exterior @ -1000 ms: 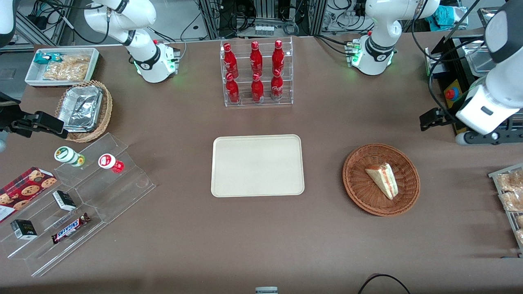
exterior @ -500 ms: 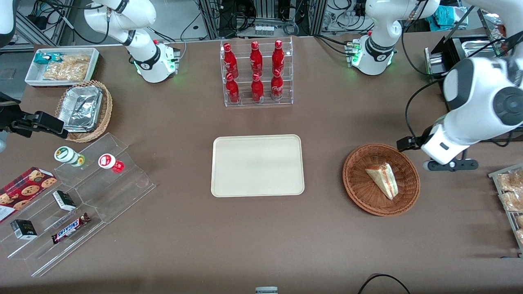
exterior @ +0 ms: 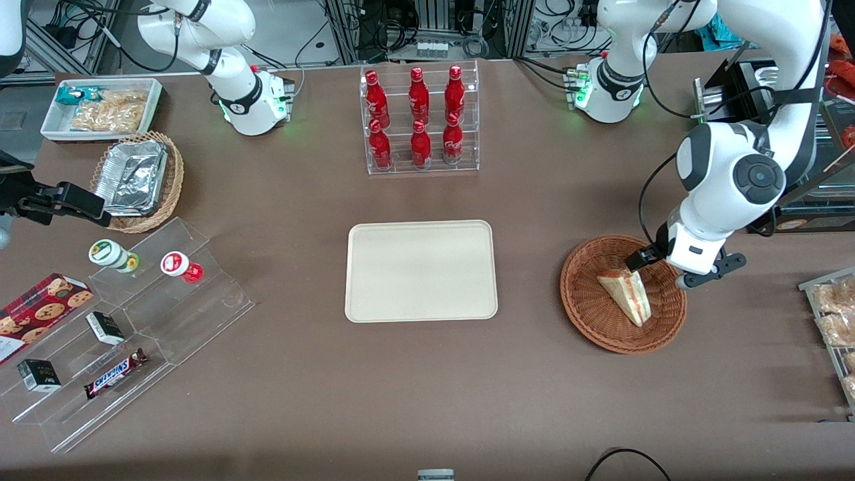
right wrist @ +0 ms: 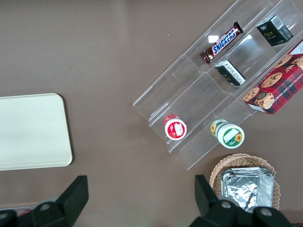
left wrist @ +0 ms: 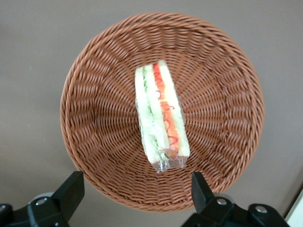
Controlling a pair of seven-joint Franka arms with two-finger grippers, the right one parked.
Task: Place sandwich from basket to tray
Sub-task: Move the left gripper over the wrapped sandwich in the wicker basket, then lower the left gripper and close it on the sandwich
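Hovering above the basket (exterior: 622,294), the left arm's gripper (left wrist: 135,191) points down with its fingers (left wrist: 71,189) spread wide and nothing between them. In the front view the gripper (exterior: 658,267) sits over the part of the basket's rim that lies farther from the camera, toward the working arm's end of the table (exterior: 427,387).

The sandwich (exterior: 626,294) lies inside the round reddish-brown wicker basket, roughly at its middle, resting on a flat side. From the wrist camera its cut edge (left wrist: 161,118) faces up, showing pale bread with green and red filling under clear wrap. The fingers appear to be apart from the sandwich, though how high they stand above it is hard to judge from these angles.

The cream rectangular tray (exterior: 421,270) sits flat at the centre of the table, well apart from the basket, on the side toward the parked arm.

Farther from the camera than the tray stands a clear rack of red bottles (exterior: 419,117). Toward the parked arm's end are a lighter wicker basket with foil containers (exterior: 137,180) and a stepped clear display (exterior: 133,327) carrying a Snickers bar (exterior: 115,373).
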